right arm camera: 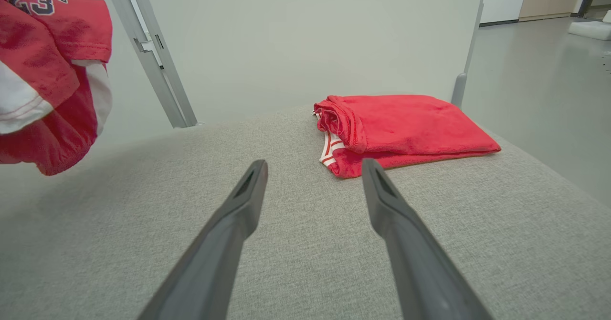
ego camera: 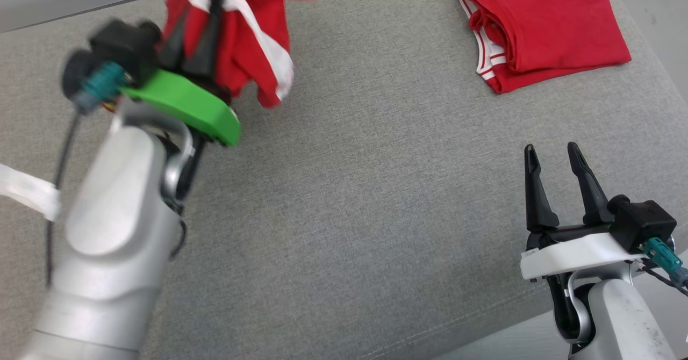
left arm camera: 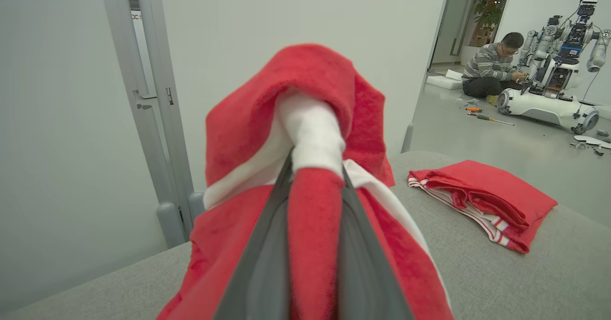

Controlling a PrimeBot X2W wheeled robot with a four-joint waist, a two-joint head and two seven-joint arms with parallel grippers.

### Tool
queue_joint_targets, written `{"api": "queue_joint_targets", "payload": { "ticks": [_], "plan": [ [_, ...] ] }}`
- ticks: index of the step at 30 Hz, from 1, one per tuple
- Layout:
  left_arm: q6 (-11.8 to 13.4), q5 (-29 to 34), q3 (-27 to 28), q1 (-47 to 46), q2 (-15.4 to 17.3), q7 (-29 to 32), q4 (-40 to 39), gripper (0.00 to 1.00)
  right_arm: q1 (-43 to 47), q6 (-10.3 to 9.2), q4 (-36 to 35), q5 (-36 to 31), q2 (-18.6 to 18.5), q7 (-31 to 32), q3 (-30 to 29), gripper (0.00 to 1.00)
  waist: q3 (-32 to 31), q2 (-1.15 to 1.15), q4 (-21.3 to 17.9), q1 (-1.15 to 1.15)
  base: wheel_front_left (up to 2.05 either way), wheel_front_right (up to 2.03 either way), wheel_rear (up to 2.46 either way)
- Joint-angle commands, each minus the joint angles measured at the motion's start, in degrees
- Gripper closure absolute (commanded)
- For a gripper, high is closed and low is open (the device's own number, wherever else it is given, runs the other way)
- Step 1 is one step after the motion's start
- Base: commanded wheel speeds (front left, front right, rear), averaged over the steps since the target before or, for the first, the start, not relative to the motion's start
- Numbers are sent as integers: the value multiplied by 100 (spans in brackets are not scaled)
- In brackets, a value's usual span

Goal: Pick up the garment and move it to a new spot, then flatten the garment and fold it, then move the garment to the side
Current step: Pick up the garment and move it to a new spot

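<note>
Red garment (ego camera: 242,54), eleven o'clock, bunched, seemingly airborne: left hand (left arm camera: 315,167) clamped on it; right hand (ego camera: 552,146) apart. Lower gently at centre.

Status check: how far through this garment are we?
Pickup looks done: left gripper is shut on the red-and-white jersey, bunched above the grey cushion; right gripper open, holding nothing. Remaining: set down, flatten, fold, move aside. A folded red garment already lies far right.

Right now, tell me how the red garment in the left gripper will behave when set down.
Probably floppy: the garment drapes in loose folds around the left gripper. Likely light, since one pinch carries it. It would probably land crumpled.
</note>
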Motion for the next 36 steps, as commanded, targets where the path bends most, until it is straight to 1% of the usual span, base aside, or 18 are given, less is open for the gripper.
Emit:
{"api": "queue_joint_targets", "payload": {
  "ticks": [1,6,9,10,11,12,16,21,28,36],
  "plan": [
    [24,23,-91,198,-71,-81,101,100,-9,-4,9,18,21,-14,-2,0,11,0,-37,0,0,0,0],
    [25,50,-432,729,-417,-287,542,100,-3,-4,13,12,45,-14,1,0,36,0,-75,0,0,0,0],
    [3,96,-652,949,-528,-345,855,100,-29,-4,47,6,53,-14,46,0,28,0,-78,0,0,0,0],
    [-3,131,-736,1003,-557,-370,981,80,-38,-4,53,3,54,-14,66,0,18,0,-72,0,0,0,0],
    [-6,160,-806,1036,-574,-388,1071,58,-43,-4,56,9,52,-14,78,0,9,0,-63,0,0,0,0],
    [-10,216,-874,1038,-594,-450,1150,0,-40,-4,55,11,54,-14,91,0,-9,0,-44,0,0,0,0],
    [-18,227,-912,947,-655,-631,1242,0,44,-4,76,-23,58,-14,109,0,-139,0,70,0,0,0,0],
    [50,233,-708,972,-633,-718,925,0,155,-4,61,-67,54,-14,76,0,-392,0,275,0,0,0,0],
    [265,346,-11,1555,-405,-714,1,0,262,-5,-25,-145,-57,-14,-28,0,-731,0,659,0,0,0,0],
    [425,496,842,2544,-119,-708,-690,0,425,-5,-75,-172,-140,-14,-1,0,-1105,0,1098,0,0,0,0]
  ]
}}
